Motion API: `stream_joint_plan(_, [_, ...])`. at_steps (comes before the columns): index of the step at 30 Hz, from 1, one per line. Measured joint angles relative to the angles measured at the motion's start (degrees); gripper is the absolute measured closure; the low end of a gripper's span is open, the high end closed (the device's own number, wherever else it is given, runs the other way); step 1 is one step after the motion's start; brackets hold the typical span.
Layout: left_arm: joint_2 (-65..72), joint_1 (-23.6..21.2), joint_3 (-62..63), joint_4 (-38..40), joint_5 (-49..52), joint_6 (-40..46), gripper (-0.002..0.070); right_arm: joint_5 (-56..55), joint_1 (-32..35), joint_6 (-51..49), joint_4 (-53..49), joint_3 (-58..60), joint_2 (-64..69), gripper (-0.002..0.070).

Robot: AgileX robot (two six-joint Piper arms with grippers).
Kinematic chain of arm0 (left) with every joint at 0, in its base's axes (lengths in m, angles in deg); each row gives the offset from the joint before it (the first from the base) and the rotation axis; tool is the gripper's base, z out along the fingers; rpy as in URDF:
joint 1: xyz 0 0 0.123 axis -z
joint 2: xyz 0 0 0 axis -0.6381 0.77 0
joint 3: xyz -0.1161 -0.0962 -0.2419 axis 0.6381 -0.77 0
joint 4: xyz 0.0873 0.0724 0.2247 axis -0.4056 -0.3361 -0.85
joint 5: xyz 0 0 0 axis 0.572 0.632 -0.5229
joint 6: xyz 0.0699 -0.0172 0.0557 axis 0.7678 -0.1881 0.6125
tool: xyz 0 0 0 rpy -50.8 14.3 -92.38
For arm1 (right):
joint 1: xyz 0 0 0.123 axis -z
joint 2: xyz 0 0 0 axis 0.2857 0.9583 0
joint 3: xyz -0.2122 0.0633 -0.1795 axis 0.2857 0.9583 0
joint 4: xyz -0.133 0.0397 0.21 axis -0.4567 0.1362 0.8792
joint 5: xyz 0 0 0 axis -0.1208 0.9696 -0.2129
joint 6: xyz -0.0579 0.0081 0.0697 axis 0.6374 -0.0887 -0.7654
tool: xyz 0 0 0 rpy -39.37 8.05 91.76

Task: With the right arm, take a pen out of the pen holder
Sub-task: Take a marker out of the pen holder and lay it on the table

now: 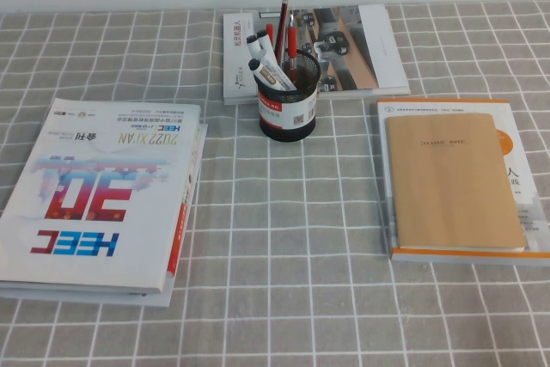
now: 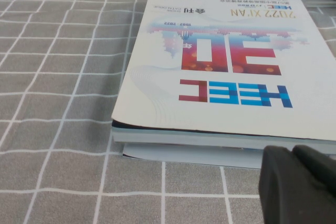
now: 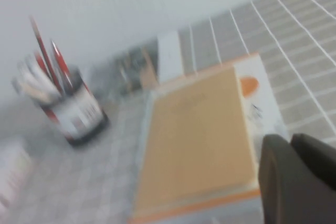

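Note:
A black mesh pen holder (image 1: 288, 105) stands at the middle back of the checked cloth, and the right wrist view shows this pen holder (image 3: 79, 116) too. It holds a tall red pen (image 1: 282, 19), another red pen and several white markers (image 1: 266, 62). Neither arm shows in the high view. In the right wrist view my right gripper (image 3: 290, 141) is shut and empty, hovering by the near corner of the tan notebook (image 3: 199, 129), well short of the holder. My left gripper (image 2: 292, 153) is shut and empty, low by the front edge of the magazine stack (image 2: 226, 61).
The tan notebook (image 1: 451, 180) lies on an orange-edged book (image 1: 516, 139) at the right. A stack of magazines (image 1: 103, 195) lies at the left. A closed brochure (image 1: 344, 49) lies behind the holder, against the white wall.

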Motion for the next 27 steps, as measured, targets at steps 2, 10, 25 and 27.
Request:
stream_joint_plan(2, [0.0,0.0,0.0,0.0,0.0,0.0,0.0680,-2.4,0.0,0.0,6.7,0.0,0.0,0.0689])
stream_joint_plan(10, [0.0,0.0,0.0,0.0,0.0,0.0,0.0680,-5.5,0.0,0.0,17.0,0.0,0.0,0.0689])
stream_joint_plan(25, [0.0,0.0,0.0,0.0,0.0,0.0,0.0680,5.7,0.0,3.4,17.2,-9.3,6.6,0.0689])
stream_joint_plan(27, [0.0,0.0,0.0,0.0,0.0,0.0,0.0680,9.9,0.0,5.0,15.6,-13.7,11.8,0.0689])
